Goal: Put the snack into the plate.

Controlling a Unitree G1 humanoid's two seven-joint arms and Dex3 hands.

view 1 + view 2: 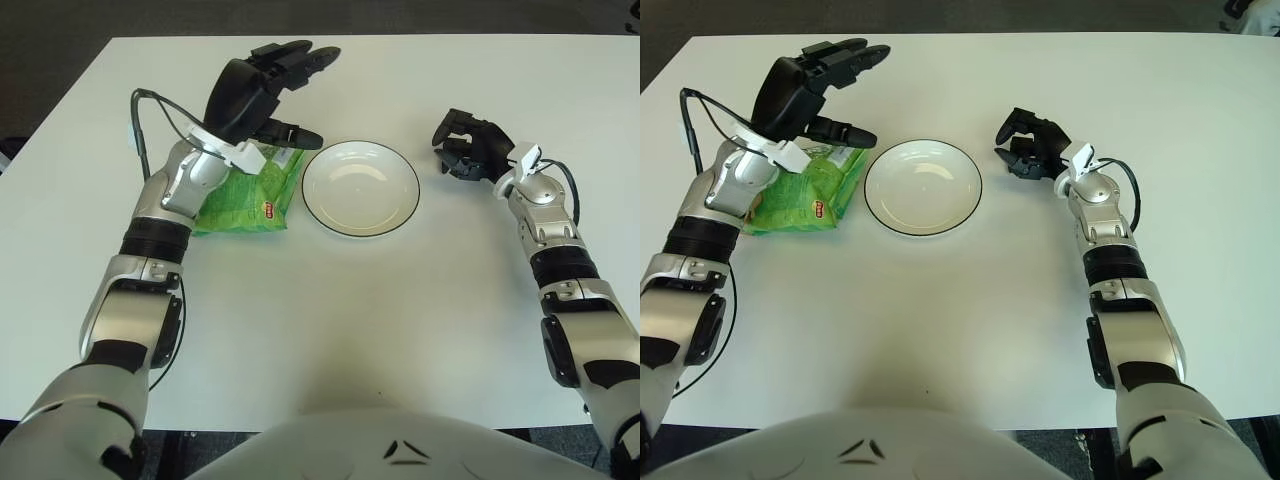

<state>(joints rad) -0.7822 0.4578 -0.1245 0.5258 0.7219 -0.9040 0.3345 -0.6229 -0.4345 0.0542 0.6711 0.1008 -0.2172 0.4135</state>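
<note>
The green snack bag [245, 200] lies flat on the white table, its right edge close to the left rim of the plate. The white plate [360, 188] with a dark rim holds nothing. My left hand [270, 95] hovers over the bag's far end with its fingers spread, holding nothing; its wrist covers part of the bag. My right hand [465, 150] shows to the right of the plate, fingers curled, nothing in it.
The white table [330, 330] runs wide in front of the plate. Dark floor lies beyond its far and left edges. A black cable [145, 110] loops off my left forearm.
</note>
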